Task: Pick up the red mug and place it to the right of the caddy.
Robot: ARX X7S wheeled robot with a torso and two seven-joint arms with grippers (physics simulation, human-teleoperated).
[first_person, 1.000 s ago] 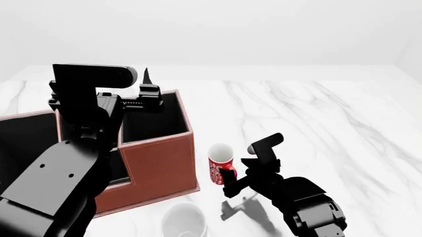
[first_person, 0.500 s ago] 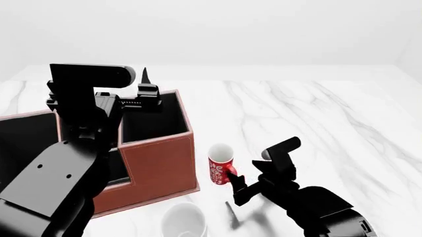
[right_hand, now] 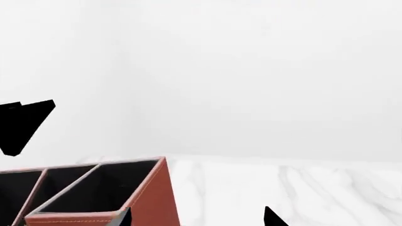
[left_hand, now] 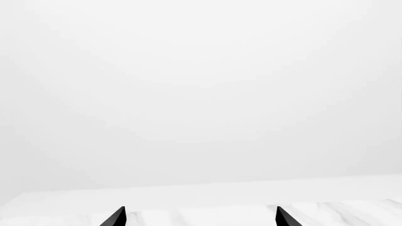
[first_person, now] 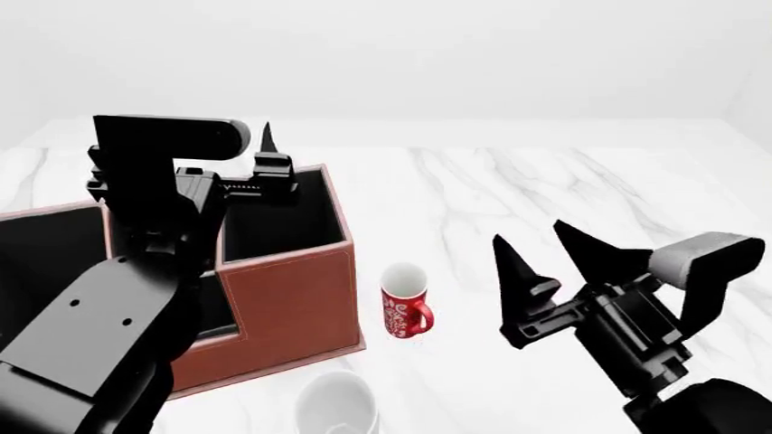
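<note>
The red mug (first_person: 404, 312), red with a white pattern and a white inside, stands upright on the marble table just right of the caddy (first_person: 289, 298), its handle to the right. The caddy is a reddish-brown box with black-lined compartments; it also shows in the right wrist view (right_hand: 125, 197). My right gripper (first_person: 549, 249) is open and empty, raised above the table to the right of the mug and apart from it. My left gripper (first_person: 268, 145) is raised over the caddy's far side; in the left wrist view its fingertips (left_hand: 116, 217) stand wide apart with nothing between them.
A plain white mug (first_person: 338, 405) stands at the near edge, in front of the caddy's corner. The marble table (first_person: 579, 199) stretches to the right and back. My left arm (first_person: 133, 298) covers much of the caddy's left part.
My right gripper has let go of the red mug, opened, and lifted up and to the right. The mug stays standing beside the caddy. The left arm has not moved.
</note>
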